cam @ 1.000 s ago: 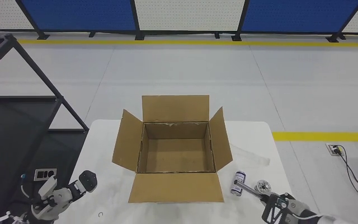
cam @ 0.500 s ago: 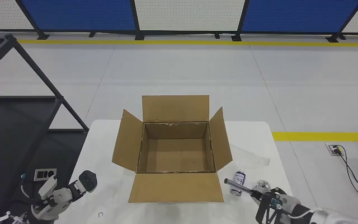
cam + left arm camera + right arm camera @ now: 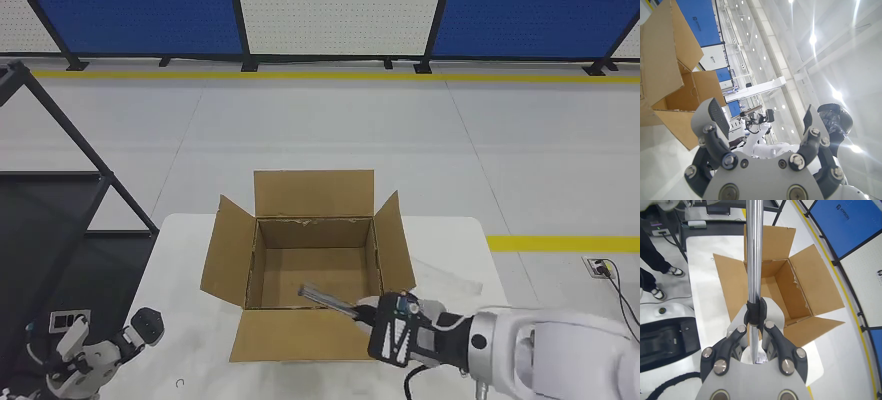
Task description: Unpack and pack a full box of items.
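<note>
An open cardboard box point(image 3: 315, 232) stands in the middle of the white table point(image 3: 180, 260); its inside looks bare. My right gripper point(image 3: 368, 310) hangs over the box's near flap, shut on a shiny metal rod point(image 3: 325, 298) that points out over the box opening. In the right wrist view the rod point(image 3: 754, 256) runs straight out from between the right gripper's point(image 3: 754, 311) pads, above the box point(image 3: 815, 279). My left gripper point(image 3: 762, 111) is open and holds nothing. It is held up at the table's near left corner point(image 3: 100, 352), beside the box point(image 3: 668, 56).
A clear plastic bag point(image 3: 450, 275) lies on the table right of the box. A small ring point(image 3: 180, 383) lies near the front edge on the left. A black metal rack point(image 3: 60, 130) stands off the table's left side.
My right arm has swung left from the table's near right corner, carrying the rod to above the box's near flap. The left gripper has drawn back slightly toward the near edge.
</note>
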